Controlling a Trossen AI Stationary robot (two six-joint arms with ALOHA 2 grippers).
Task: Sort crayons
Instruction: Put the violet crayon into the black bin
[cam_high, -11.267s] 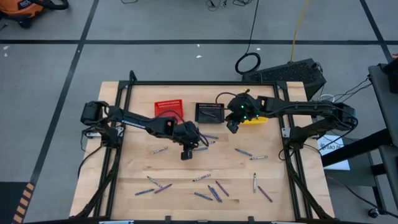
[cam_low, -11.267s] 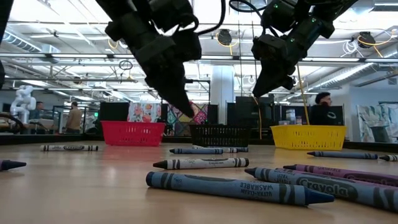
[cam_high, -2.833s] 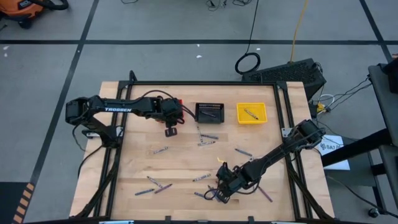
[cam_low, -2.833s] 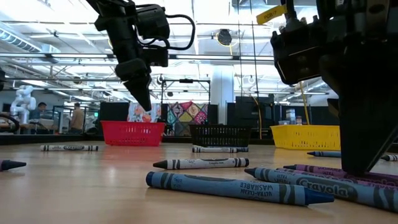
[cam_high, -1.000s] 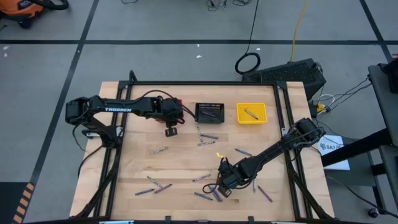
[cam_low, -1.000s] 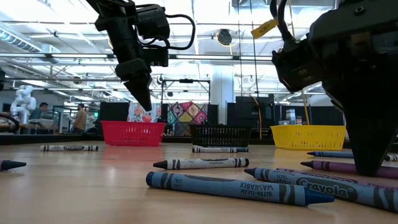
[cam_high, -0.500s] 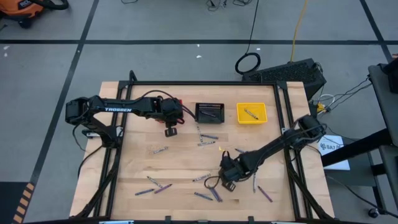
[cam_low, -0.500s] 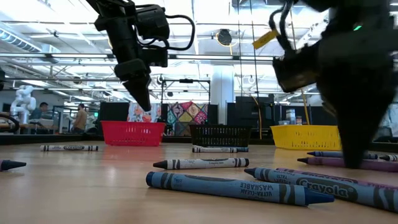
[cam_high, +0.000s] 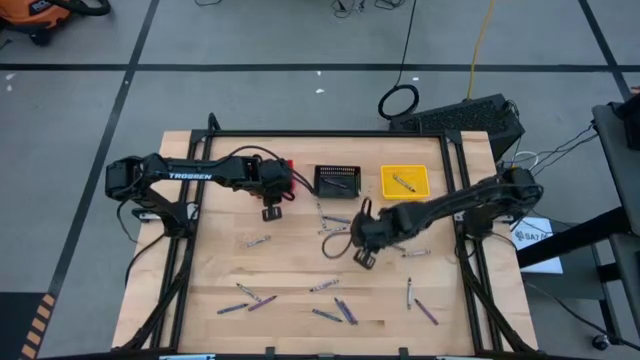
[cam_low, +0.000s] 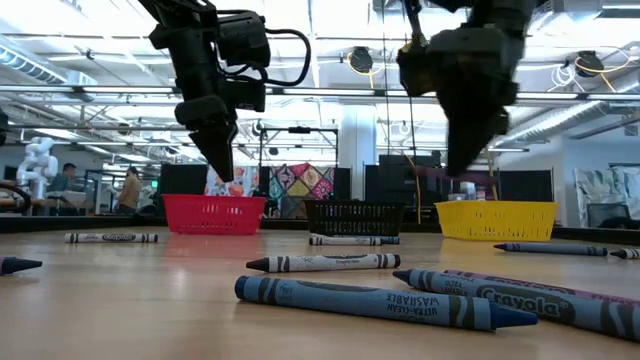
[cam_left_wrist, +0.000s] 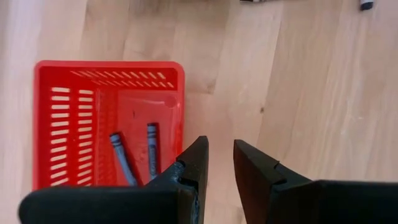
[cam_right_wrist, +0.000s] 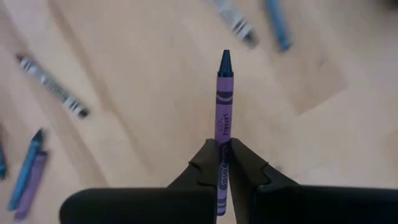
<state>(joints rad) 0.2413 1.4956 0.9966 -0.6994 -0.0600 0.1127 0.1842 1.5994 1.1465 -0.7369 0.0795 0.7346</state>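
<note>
My right gripper (cam_high: 362, 258) hangs over the middle of the table, shut on a purple crayon (cam_right_wrist: 223, 106). Other crayons lie flat on the wood, such as a grey one (cam_high: 258, 241) and a blue and purple cluster (cam_high: 345, 310). My left gripper (cam_left_wrist: 221, 155) hovers open beside the red basket (cam_left_wrist: 109, 124), nothing between its fingers. Two blue crayons (cam_left_wrist: 134, 158) lie in that basket. In the low view the left gripper (cam_low: 222, 165) and the right gripper (cam_low: 463, 165) both hang well above the table. My right gripper pinches the purple crayon's paper wrap near its blunt end (cam_right_wrist: 222, 138) between its two fingers. The fingers slant down from above and hold the crayon by its sides. The crayon's pointed tip (cam_right_wrist: 225, 59) sticks out ahead of them, and the whole crayon is lifted clear of the table.
A black basket (cam_high: 337, 180) and a yellow basket (cam_high: 404, 181) holding a crayon stand at the far edge, right of the red one. Crayons lie close to the low camera (cam_low: 370, 300). A black frame (cam_high: 320, 134) borders the table.
My right gripper has risen from the near part of the table and gone toward the far edge, turning about its wrist, with the purple crayon lifted clear of the other crayons.
</note>
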